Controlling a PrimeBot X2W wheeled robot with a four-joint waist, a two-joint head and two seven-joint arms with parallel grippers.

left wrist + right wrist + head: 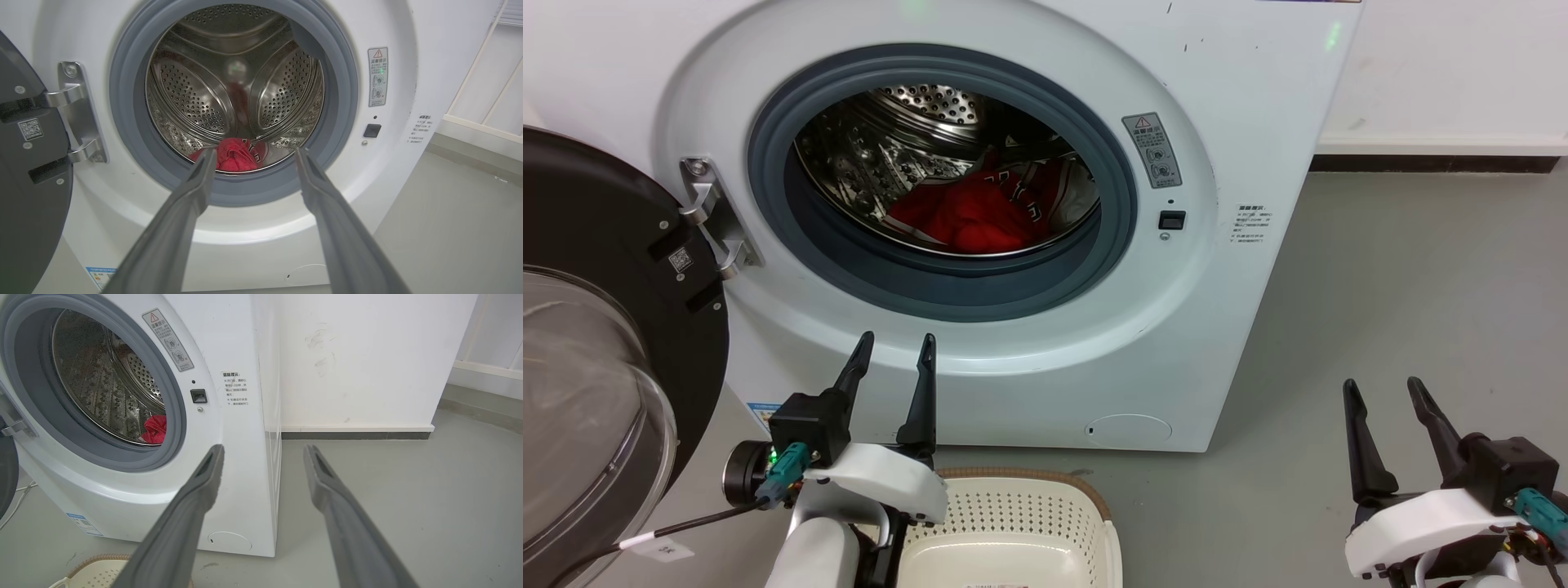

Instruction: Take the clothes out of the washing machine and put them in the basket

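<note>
Left claw [897, 336] and right claw [1382, 381] are hanging spread, empty; the limp, light jersey [972, 216] is likely needing a pinch at a raised fold.

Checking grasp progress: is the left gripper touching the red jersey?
Apart. Head view: left gripper hangs before the washer, below its porthole; the jersey lies inside the drum.

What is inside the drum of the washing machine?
A crumpled red jersey with white trim lies on the bottom of the steel drum. The jersey covers the floor beneath it, so anything under it cannot be seen.
</note>
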